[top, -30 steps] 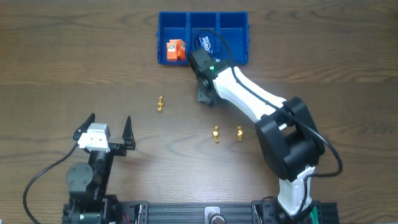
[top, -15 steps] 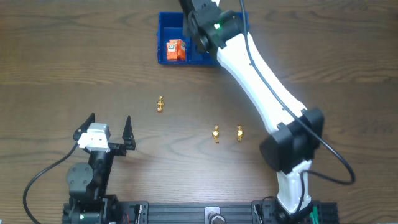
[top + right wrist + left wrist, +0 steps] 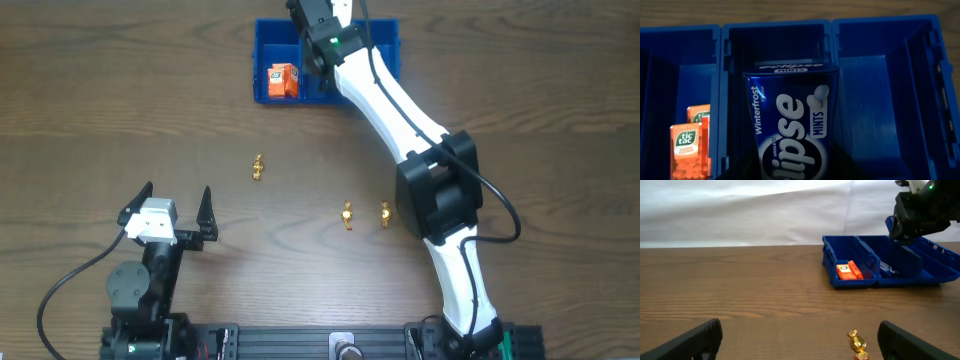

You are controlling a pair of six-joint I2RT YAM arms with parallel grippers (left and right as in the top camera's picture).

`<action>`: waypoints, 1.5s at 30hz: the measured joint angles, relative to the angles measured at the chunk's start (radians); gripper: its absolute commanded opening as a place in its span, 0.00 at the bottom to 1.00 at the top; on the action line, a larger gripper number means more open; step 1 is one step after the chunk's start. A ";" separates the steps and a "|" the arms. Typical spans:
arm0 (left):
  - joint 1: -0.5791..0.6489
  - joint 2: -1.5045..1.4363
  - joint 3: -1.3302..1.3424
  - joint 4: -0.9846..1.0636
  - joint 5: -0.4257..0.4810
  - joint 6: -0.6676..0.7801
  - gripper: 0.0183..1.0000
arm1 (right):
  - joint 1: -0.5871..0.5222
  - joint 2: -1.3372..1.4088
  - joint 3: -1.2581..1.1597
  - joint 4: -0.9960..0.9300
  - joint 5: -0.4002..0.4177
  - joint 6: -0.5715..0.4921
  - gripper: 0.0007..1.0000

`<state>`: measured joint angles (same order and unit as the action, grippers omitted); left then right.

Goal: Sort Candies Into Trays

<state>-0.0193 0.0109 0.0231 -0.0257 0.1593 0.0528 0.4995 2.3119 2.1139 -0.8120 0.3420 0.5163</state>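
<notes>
the gold candy (image 3: 856, 343) looked light, crinkly and slippery, best pinched across its middle; jaws of the left gripper (image 3: 178, 193) stood apart.

Left arm (image 3: 150, 275): folded low over its own base; wrist held level;
Left gripper (image 3: 178, 195): fingers spread wide apart;
Right arm (image 3: 385, 95): stretched far forward; wrist lifted;
Right gripper (image 3: 903, 230): pointing down; fingers clamped on a blue mint tin (image 3: 792, 130)

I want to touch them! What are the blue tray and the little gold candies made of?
The blue tray looks like hard moulded plastic: thin, stiff, evenly coloured walls. The gold candies seem foil-wrapped: shiny, with twisted ends.
</notes>
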 measured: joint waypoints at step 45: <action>0.000 0.000 0.000 0.000 0.000 0.000 1.00 | 0.341 -0.097 0.003 -0.246 -0.120 0.095 0.64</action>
<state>-0.0196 0.0109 0.0231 -0.0257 0.1593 0.0528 0.8406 2.2154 2.1166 -1.0576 0.2222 0.6109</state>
